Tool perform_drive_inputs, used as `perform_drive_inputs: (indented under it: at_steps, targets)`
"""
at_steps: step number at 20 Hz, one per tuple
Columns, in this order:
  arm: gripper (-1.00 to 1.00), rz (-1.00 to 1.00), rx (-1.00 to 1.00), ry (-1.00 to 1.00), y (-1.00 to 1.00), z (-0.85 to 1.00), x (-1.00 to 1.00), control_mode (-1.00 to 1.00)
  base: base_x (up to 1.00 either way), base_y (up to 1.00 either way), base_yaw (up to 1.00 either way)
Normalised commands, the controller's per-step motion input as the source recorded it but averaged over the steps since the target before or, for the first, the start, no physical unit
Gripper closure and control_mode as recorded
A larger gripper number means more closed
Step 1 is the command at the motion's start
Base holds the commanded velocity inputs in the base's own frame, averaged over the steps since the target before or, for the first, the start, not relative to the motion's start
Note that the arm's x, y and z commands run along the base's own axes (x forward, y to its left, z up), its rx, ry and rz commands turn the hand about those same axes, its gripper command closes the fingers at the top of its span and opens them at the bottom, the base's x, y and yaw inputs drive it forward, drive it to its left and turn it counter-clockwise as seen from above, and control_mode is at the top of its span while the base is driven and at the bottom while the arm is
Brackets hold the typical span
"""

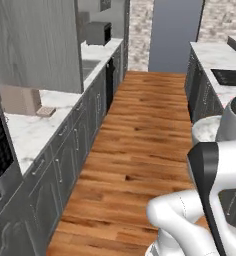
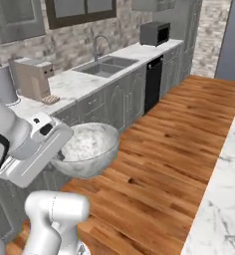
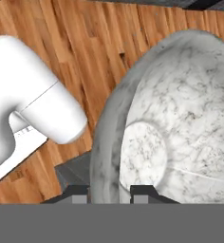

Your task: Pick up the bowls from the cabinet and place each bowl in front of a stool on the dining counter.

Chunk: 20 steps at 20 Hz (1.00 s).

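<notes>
Above the wood floor of the aisle, gripper point(image 3: 109, 192) nipped narrowly onto the rim of the marbled bowl point(image 3: 180, 123), carried clear of every surface, with the dining counter point(image 2: 221, 199) lying off to the right, bowl hanging on the sink side.

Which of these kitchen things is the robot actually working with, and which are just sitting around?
Part of the job:
- marbled bowl, its rim pinched in the hand
- dining counter to the right

Just lying about:
- toaster
- paper towel roll
- sink
- microwave
</notes>
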Motion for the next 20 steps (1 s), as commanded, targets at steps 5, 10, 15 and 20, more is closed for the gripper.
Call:
perform_drive_inputs:
  at_steps: [5, 10, 15, 20]
  targets:
    - [1.00, 0.00, 0.00, 0.00, 0.00, 0.00, 0.00, 1.00, 0.00, -0.79, -0.80]
    - [1.00, 0.00, 0.00, 0.00, 0.00, 0.00, 0.00, 1.00, -0.25, -0.23, -0.63]
    - [1.00, 0.00, 0.00, 0.00, 0.00, 0.00, 0.00, 1.00, -0.16, -0.04, -0.42]
    - [1.00, 0.00, 0.00, 0.00, 0.00, 0.00, 0.00, 1.00, -0.68, -0.50, -0.21]
